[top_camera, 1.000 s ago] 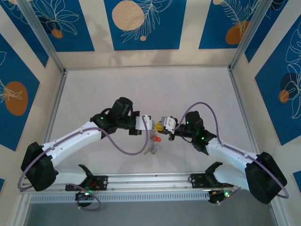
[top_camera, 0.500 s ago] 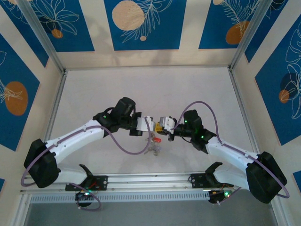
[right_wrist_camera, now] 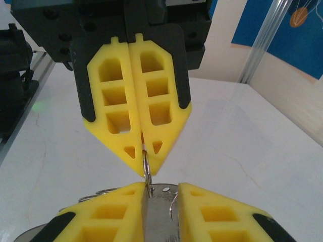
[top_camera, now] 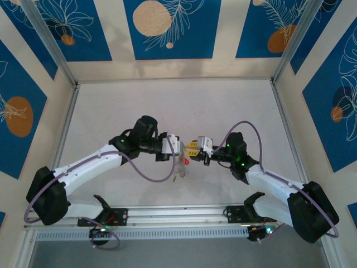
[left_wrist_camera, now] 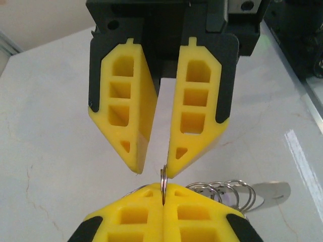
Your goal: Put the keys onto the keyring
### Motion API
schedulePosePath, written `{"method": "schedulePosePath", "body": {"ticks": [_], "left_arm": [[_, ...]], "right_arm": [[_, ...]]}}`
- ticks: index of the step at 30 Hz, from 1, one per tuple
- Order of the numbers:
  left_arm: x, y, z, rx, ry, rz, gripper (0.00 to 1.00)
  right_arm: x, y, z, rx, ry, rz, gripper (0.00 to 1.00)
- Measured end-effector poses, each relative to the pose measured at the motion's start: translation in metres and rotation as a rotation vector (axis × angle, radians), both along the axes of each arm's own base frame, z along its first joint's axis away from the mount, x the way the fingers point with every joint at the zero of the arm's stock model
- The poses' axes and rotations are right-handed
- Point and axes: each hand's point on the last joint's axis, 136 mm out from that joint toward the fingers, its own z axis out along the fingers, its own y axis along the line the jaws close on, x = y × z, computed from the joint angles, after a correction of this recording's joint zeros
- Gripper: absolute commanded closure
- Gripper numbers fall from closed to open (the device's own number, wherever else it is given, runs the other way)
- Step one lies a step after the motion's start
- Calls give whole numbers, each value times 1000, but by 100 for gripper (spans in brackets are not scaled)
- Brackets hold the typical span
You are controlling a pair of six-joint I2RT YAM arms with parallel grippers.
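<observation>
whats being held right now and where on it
The left gripper pinches the keyring by its wire rim, between its fingertips; the right gripper has its jaws open.

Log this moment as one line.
left gripper: shut on thin grey metal wire keyring | right gripper: jaws apart, tips at the ring | small red-headed key: near both grippers

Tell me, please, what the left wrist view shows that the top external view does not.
Left wrist view: the keyring edge-on, pinched in the shut left gripper, with the right gripper parted just beyond it. Top external view: the blue patterned walls and a red key by the grippers. Both: the grippers tip to tip above the table.
</observation>
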Motion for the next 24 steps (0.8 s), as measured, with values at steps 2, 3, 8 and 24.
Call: {"method": "schedulePosePath", "body": {"ticks": [2, 3, 8, 24], "left_arm": [[-1, -2, 3, -25, 8, -6, 100], [-1, -3, 4, -37, 9, -8, 100], [-2, -7, 11, -90, 12, -11, 100], [-2, -12, 18, -183, 32, -3, 91]], "right_arm": [[-1, -1, 2, 15, 1, 6, 75], [-1, -1, 3, 22, 0, 8, 75], [-1, -3, 8, 44, -7, 15, 73], [-6, -3, 11, 84, 1, 53, 100]]}}
